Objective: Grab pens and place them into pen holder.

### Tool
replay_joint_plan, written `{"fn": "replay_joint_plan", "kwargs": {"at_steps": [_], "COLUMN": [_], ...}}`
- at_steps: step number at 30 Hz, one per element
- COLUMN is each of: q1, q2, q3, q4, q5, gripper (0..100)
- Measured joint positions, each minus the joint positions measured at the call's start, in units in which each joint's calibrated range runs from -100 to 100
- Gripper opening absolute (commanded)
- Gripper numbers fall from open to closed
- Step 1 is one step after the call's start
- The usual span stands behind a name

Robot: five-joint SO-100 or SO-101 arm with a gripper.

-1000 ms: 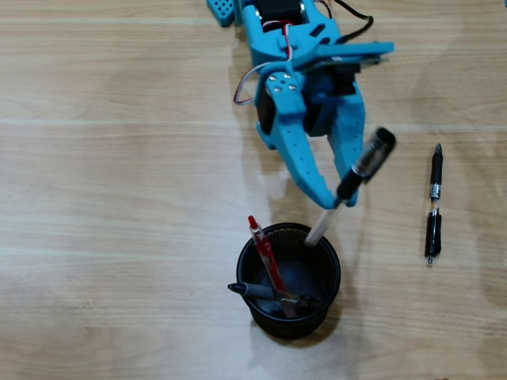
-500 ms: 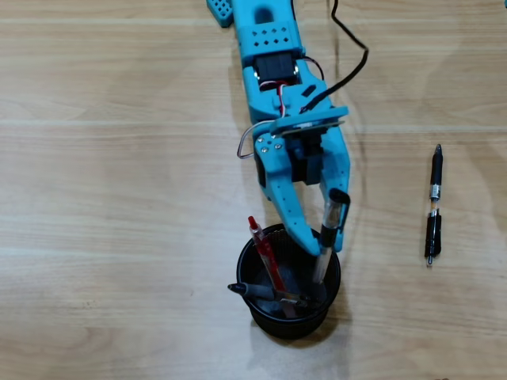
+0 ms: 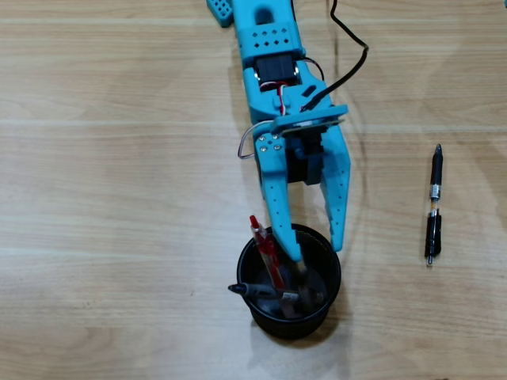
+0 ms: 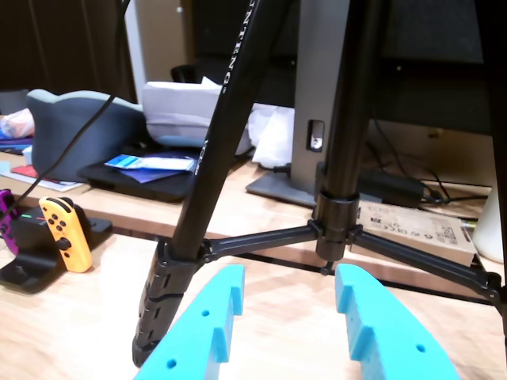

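In the overhead view a black round pen holder (image 3: pixel 325 305) stands at the bottom centre of the wooden table. A red pen (image 3: pixel 264 245) and a black pen (image 3: pixel 252 290) lean inside it. One black pen (image 3: pixel 433 207) lies on the table to the right. My blue gripper (image 3: pixel 318 252) hangs over the holder's rim, jaws spread and empty. In the wrist view the gripper (image 4: pixel 289 281) shows two blue fingers (image 4: pixel 218 313) apart with nothing between them; no pen or holder shows there.
A black tripod (image 4: pixel 238 150) stands right ahead in the wrist view, its legs spread across the table. A game controller on a dock (image 4: pixel 57 233), papers and a cardboard box (image 4: pixel 408 226) lie beyond. A black cable (image 3: pixel 348 55) runs along the arm.
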Motion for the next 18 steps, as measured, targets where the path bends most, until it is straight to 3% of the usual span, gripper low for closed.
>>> {"fn": "replay_joint_plan", "kwargs": {"at_steps": [9,14,18], "q1": [-0.3,-3.0,-4.9], "q2": [0.0,-0.9,-4.2], "q3": [2.0,7.2,12.9], "q4": [0.0,0.0,0.0], "q5": [0.0,0.0,0.3], "gripper": [14,2,2]}}
